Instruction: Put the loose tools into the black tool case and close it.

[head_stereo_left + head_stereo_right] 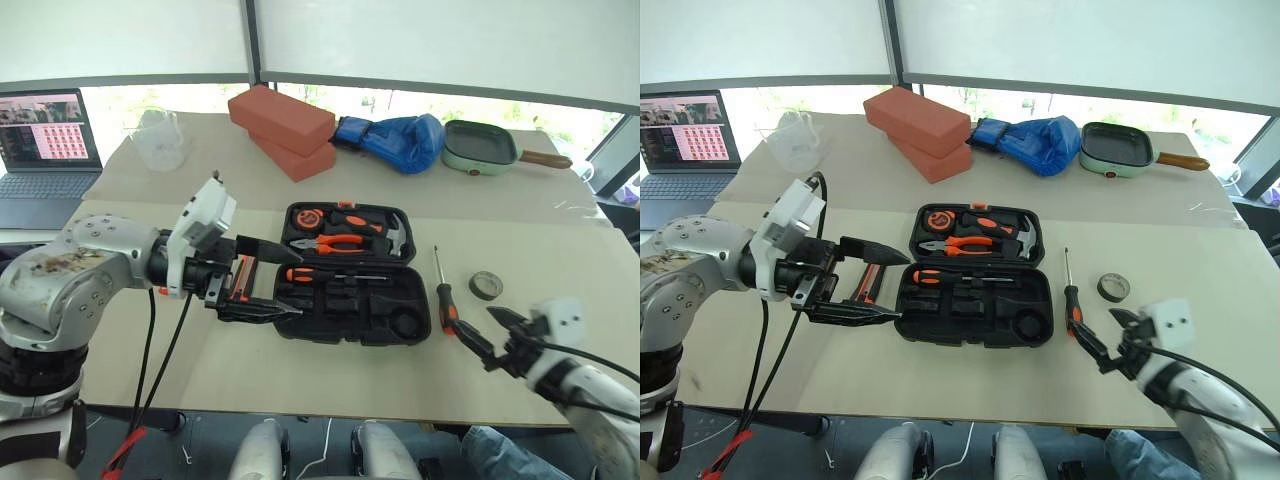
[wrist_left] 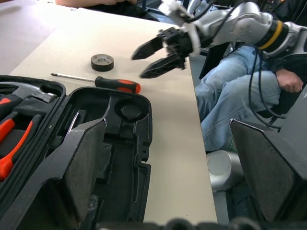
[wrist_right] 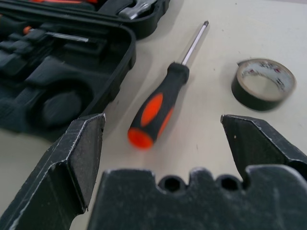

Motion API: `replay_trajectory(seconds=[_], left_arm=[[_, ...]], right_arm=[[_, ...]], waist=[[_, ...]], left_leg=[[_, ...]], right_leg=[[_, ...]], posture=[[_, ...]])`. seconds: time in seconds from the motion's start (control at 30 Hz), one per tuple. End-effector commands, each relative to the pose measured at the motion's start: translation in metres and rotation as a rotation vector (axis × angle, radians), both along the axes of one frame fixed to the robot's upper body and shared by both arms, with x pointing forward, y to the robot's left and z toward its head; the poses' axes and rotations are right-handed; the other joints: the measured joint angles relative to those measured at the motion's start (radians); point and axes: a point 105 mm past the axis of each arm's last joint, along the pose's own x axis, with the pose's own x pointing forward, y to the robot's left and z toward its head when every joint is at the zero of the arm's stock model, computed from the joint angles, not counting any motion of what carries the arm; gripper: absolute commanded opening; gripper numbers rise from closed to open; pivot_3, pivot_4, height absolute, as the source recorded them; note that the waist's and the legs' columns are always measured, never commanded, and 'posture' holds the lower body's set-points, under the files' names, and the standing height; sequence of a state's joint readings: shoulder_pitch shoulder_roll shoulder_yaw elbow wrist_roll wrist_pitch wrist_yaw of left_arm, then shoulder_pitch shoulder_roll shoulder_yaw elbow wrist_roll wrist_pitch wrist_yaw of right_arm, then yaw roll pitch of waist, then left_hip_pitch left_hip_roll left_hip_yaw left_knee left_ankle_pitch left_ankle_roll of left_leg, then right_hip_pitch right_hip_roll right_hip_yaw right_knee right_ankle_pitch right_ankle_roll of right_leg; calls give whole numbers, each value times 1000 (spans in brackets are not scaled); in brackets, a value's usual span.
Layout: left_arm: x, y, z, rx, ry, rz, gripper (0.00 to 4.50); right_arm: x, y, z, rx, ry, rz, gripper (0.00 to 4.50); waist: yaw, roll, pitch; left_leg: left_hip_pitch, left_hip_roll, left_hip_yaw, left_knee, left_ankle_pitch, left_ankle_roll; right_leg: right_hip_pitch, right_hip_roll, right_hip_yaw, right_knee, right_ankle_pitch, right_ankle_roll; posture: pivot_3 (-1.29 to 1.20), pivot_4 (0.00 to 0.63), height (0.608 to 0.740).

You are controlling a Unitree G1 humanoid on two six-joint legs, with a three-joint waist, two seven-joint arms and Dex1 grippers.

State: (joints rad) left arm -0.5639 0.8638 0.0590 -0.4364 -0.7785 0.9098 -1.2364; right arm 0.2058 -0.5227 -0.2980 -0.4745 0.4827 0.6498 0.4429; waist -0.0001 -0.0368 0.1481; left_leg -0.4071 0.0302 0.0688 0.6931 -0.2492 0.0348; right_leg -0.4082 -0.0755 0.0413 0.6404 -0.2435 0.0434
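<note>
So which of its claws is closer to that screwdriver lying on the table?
The right. The right gripper hangs just short of the screwdriver handle, jaws open. The left gripper is across the black tool case, beyond its far side.

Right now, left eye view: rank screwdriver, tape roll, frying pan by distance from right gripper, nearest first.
From the right gripper:
1. Screwdriver, on the table just beside the fingers, toward the tool case.
2. Tape roll, just beyond the gripper.
3. Frying pan, far edge of the table.

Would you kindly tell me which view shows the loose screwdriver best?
The right wrist view: the screwdriver lies close, shaft and handle unobstructed. Both eye views show it small beside the case; the left wrist view shows it distant.
</note>
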Motion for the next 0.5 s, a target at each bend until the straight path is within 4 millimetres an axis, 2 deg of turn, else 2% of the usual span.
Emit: replay_trajectory(seconds=[0.03,0.2,0.23,0.27,0.33,0.5], left_arm=[[1,1,8,11,-76,20,4424],[4,4,10,12,-87,44,4424],[4,5,10,12,-86,47,4500],[4,6,10,16,-88,53,4500],[4,7,9,29,-90,62,4500],[9,10,10,45,-112,94,4500]], right_arm=[[9,2,-10,-29,18,-28,4500],[18,1,-23,-70,42,-76,4500],[19,2,-23,-74,36,-75,4086],[20,2,-22,-69,25,-80,3970],[22,2,-18,-68,-16,-87,3438],[22,4,-8,-43,-56,-90,1704]], waist=[[1,0,0],[-4,0,0],[-4,0,0],[-5,0,0],[-6,0,0],[-11,0,0]], left_leg=[[0,0,0,0,0,0],[0,0,0,0,0,0],[1,0,0,0,0,0],[1,0,0,0,0,0],[1,0,0,0,0,0],[1,1,0,0,0,0]], right_leg=[[0,0,0,0,0,0],[0,0,0,0,0,0],[1,0,0,0,0,0],[1,0,0,0,0,0],[1,0,0,0,0,1],[1,0,0,0,0,0]], posture=[[0,150,738],[0,150,738],[0,150,738],[0,150,738],[0,150,738],[0,150,738]])
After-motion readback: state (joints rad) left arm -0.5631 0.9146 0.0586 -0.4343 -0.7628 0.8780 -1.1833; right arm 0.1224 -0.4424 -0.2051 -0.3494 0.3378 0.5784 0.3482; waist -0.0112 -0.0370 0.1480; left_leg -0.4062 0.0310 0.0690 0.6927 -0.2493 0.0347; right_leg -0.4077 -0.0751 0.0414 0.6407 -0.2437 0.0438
